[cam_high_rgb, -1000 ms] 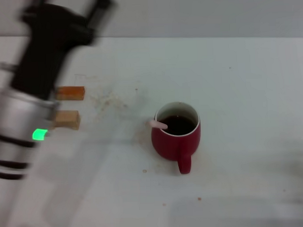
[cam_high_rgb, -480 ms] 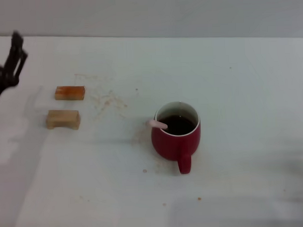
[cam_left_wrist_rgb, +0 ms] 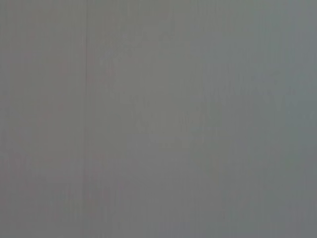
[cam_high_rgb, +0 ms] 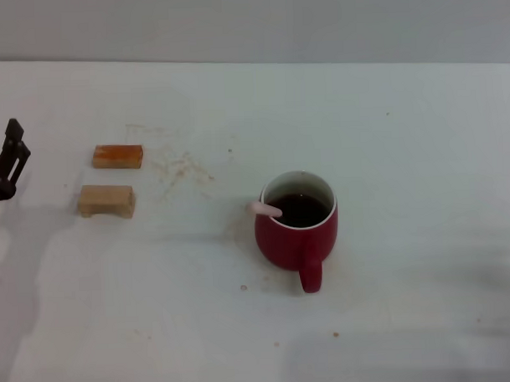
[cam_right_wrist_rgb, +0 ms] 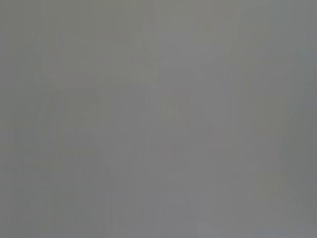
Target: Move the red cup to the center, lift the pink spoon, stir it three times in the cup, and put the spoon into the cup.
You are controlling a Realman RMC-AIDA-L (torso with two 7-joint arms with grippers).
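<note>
One red cup point(cam_high_rgb: 296, 227) stands on the bench point(cam_high_rgb: 421, 152) with one pink spoon point(cam_high_rgb: 266, 209) inside; two blocks point(cam_high_rgb: 106, 200) lie apart; left gripper point(cam_high_rgb: 7, 166) at the edge, jaws' state unclear.

My head camera looks down over the white table point(cam_high_rgb: 404, 135); both wrist cameras show me blank grey, sharing nothing.

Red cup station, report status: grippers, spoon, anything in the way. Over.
Left gripper at the table's left edge, holding nothing; right out of view. Pink spoon in the red cup, handle over rim. Two blocks apart, left of cup.
</note>
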